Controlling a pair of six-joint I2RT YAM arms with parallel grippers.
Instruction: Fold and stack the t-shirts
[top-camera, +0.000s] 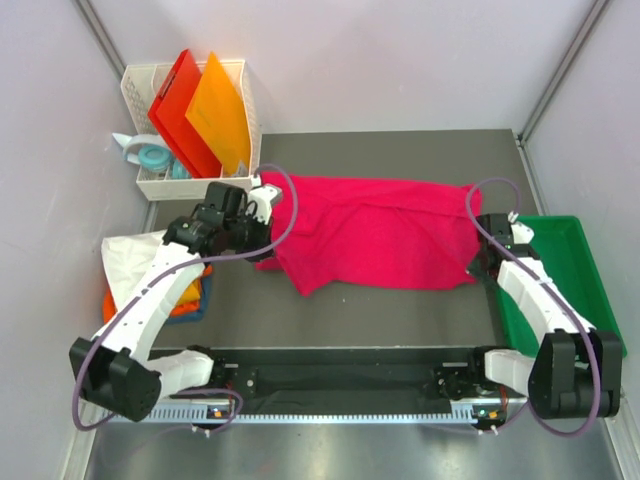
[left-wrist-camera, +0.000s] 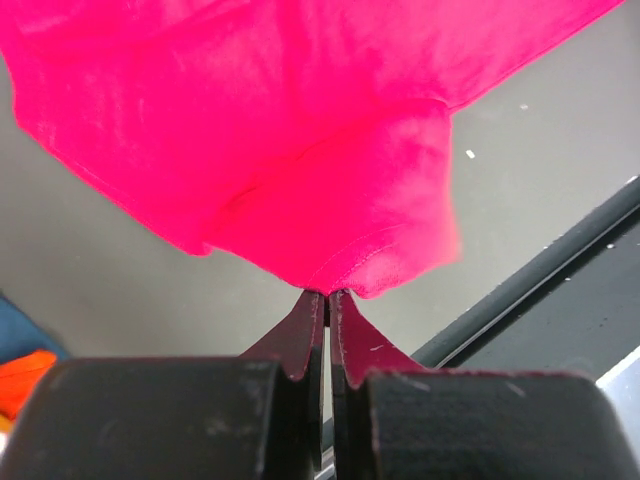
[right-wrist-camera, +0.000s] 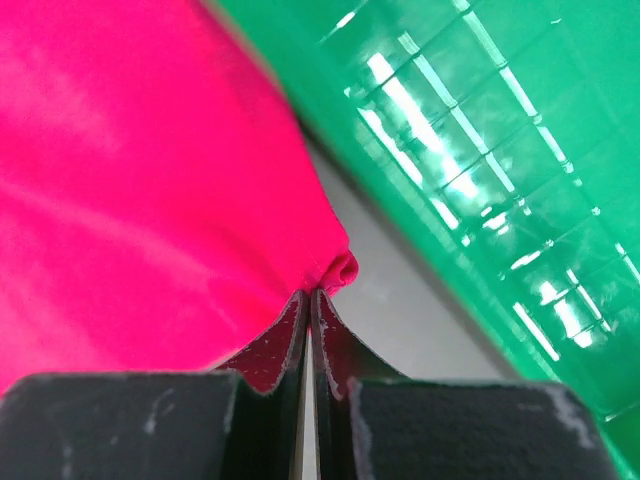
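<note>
**While the left hand (left-wrist-camera: 326, 293) and the right hand (right-wrist-camera: 309, 292) clamp its two ends, the crimson-pink t-shirt (top-camera: 380, 230) spans the table (top-camera: 380, 310)**

Starting at the far left, we find a white basket (top-camera: 190, 187) against the back corner, with a red board (top-camera: 178, 105) and an orange board (top-camera: 220, 110) standing tilted inside it. A teal tape roll (top-camera: 152, 157) sits by its left wall.

Nearer the arms, a white t-shirt (top-camera: 130, 260) lies rumpled at the table's left edge. The folded orange t-shirt (left-wrist-camera: 22, 380) and blue t-shirt (left-wrist-camera: 18, 325) peek out beside it, partly under the left arm.

Now the left hand: clenched tight, fingers pressed together on the hem at the crimson-pink t-shirt's left end, just in front of the basket. The wrist view shows the cloth fanning out from that pinch.

Across the middle, the crimson-pink t-shirt runs as a long, wrinkled band on the dark table, folded over itself, with a lobe sagging towards the arms on the left.

Over on the right, the right hand is clenched as well, with a small bunched nub of the shirt's edge caught between its fingertips. That corner sits just beside the green tray (top-camera: 570, 270), and a thin strip of table shows between cloth and tray wall.
</note>
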